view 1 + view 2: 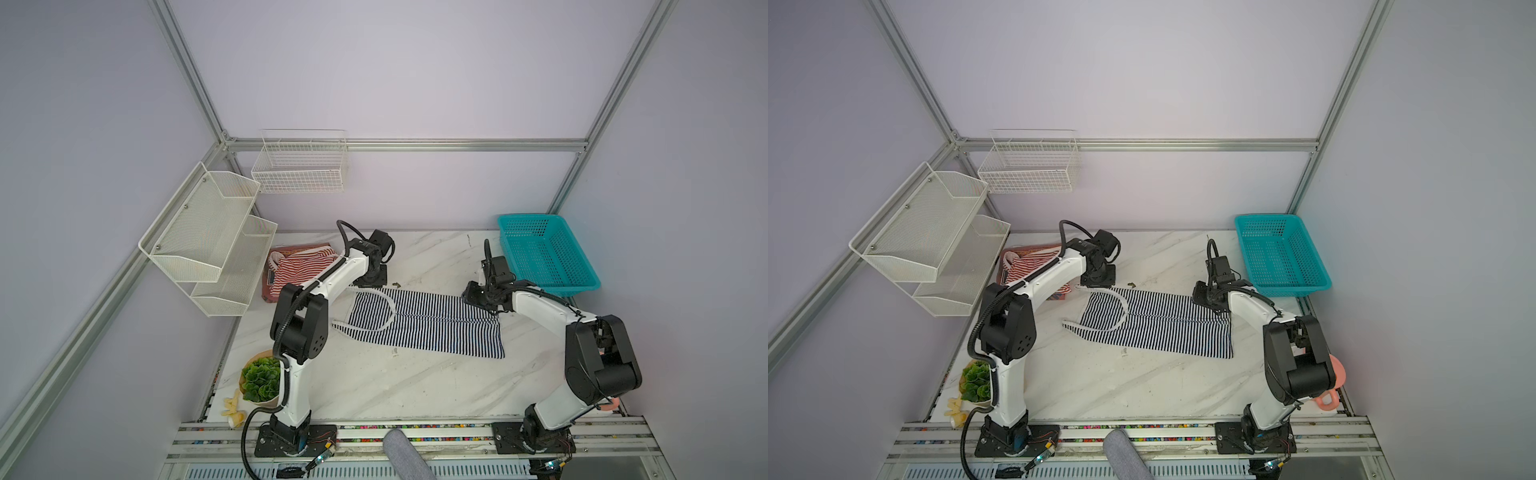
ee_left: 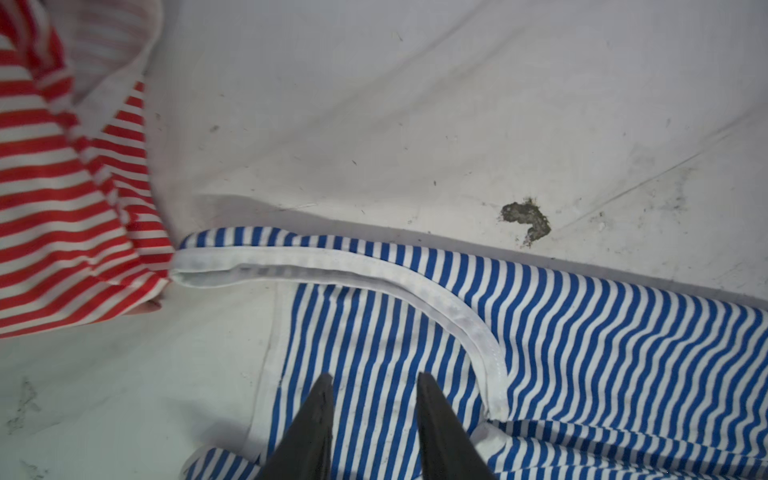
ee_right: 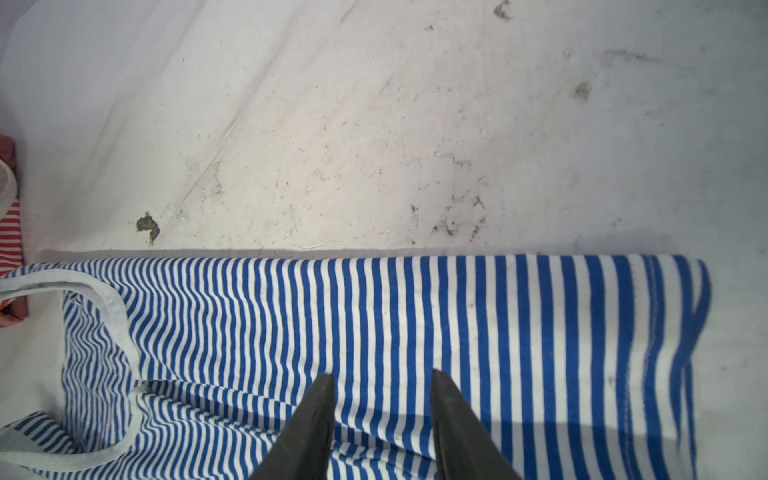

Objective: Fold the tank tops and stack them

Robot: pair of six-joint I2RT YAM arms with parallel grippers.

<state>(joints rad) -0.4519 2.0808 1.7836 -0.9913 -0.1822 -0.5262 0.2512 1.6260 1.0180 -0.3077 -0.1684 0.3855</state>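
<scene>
**Both grippers over the navy top, neither pinching**

- The navy-and-white striped sleeveless cloth top (image 1: 428, 328) lies flat across the middle of the white marble-look table (image 1: 395, 386). Its white-trimmed straps point towards the left arm and its hem towards the right.
- Left gripper (image 2: 374, 378): low over the far strap corner. The fingers are spread, with striped cloth visible in the gap and nothing caught between them.
- Right gripper (image 3: 384, 376): low over the far hem corner, fingers likewise parted, clamping nothing (whether the tips touch the cloth I cannot tell).
- The red-and-white striped sleeveless top (image 1: 299, 266) is bunched at the far left of the table, on a rust-red garment (image 1: 297, 249). In the left wrist view its edge meets the navy top's strap end.
- A teal plastic lattice basket (image 1: 544, 253) stands at the far right of the table, apart from both tops.
</scene>
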